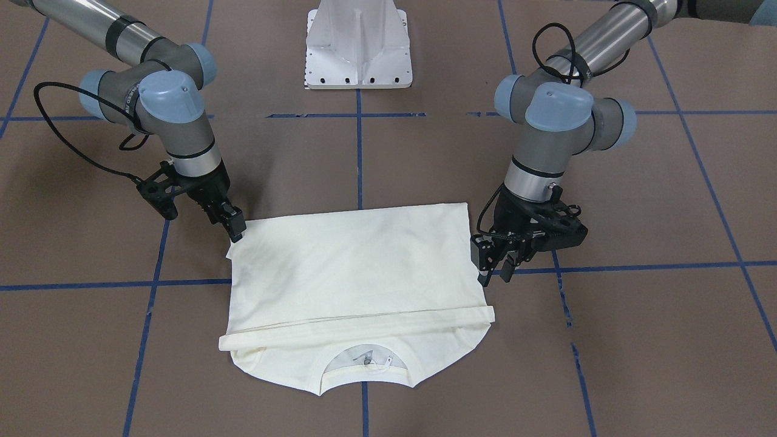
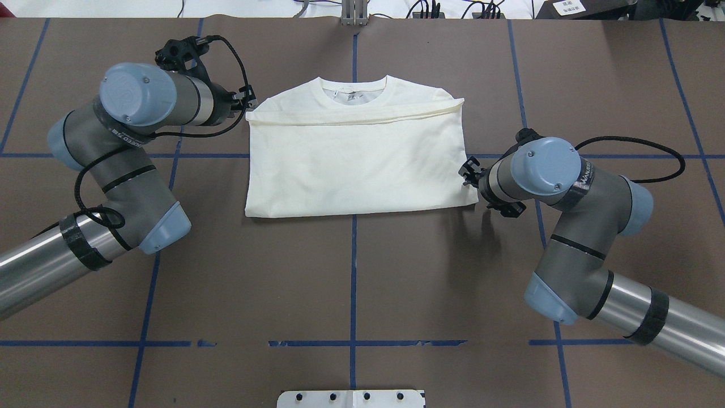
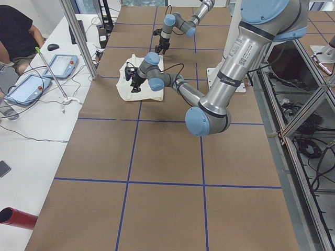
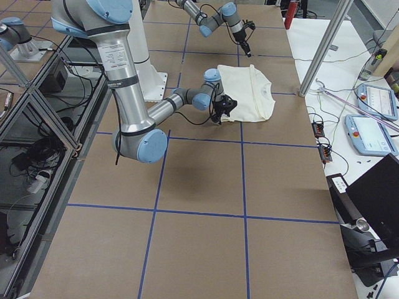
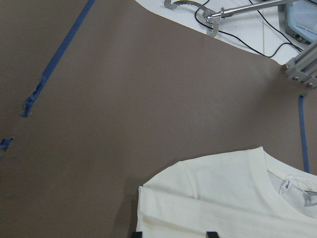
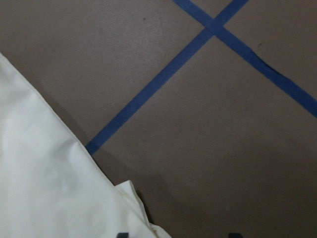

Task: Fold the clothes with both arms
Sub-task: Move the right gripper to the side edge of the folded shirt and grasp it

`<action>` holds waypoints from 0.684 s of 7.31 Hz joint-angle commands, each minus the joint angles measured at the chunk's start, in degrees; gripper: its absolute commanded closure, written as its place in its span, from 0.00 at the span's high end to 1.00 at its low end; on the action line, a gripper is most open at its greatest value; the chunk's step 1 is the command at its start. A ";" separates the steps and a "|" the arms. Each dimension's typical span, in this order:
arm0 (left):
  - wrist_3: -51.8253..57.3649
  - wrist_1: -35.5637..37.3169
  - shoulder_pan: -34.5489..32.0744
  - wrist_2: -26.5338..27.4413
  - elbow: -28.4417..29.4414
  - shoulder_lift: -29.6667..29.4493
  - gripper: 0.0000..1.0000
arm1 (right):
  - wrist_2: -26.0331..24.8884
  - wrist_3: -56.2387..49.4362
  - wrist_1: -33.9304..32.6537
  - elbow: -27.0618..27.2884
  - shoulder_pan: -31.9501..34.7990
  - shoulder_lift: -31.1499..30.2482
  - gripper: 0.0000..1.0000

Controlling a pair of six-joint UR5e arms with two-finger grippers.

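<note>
The cream-white shirt point(image 1: 352, 267) lies flat on the brown table, folded into a rectangle with the plain side up point(image 2: 357, 164). Its collar points away from the robot and the print is hidden. A folded band runs across just below the collar. My left gripper point(image 2: 248, 105) is open beside the shirt's far corner at that band. In the left wrist view the shirt's shoulder point(image 5: 223, 198) lies just ahead of the gripper point(image 5: 173, 234). My right gripper point(image 1: 235, 230) is open at the shirt's near corner. In the right wrist view that corner point(image 6: 138, 218) lies by one fingertip.
The white pedestal base point(image 1: 358, 48) stands at the robot's side of the table. Blue tape lines point(image 2: 354, 272) cross the brown surface. A white desk with tablets point(image 3: 63, 65) and cables runs along the far edge, and a person point(image 3: 15, 31) sits there.
</note>
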 commanded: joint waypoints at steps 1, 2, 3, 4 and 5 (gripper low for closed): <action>-0.03 0.11 0.06 0.09 0.07 0.15 0.53 | 0.00 0.24 0.00 -0.09 -0.26 0.62 0.62; -0.03 0.11 0.06 0.09 0.07 0.23 0.53 | -0.01 0.24 0.00 -0.09 -0.26 0.71 0.55; -0.03 0.11 0.15 0.09 0.07 0.32 0.53 | -0.09 0.32 -0.09 -0.26 -0.26 1.58 0.41; -0.03 0.11 0.15 0.09 0.07 0.24 0.53 | -0.09 0.24 -0.09 -0.18 -0.26 1.67 0.03; -0.03 0.11 0.23 0.18 0.07 0.32 0.53 | -0.01 0.24 -0.09 -0.18 -0.35 1.67 0.00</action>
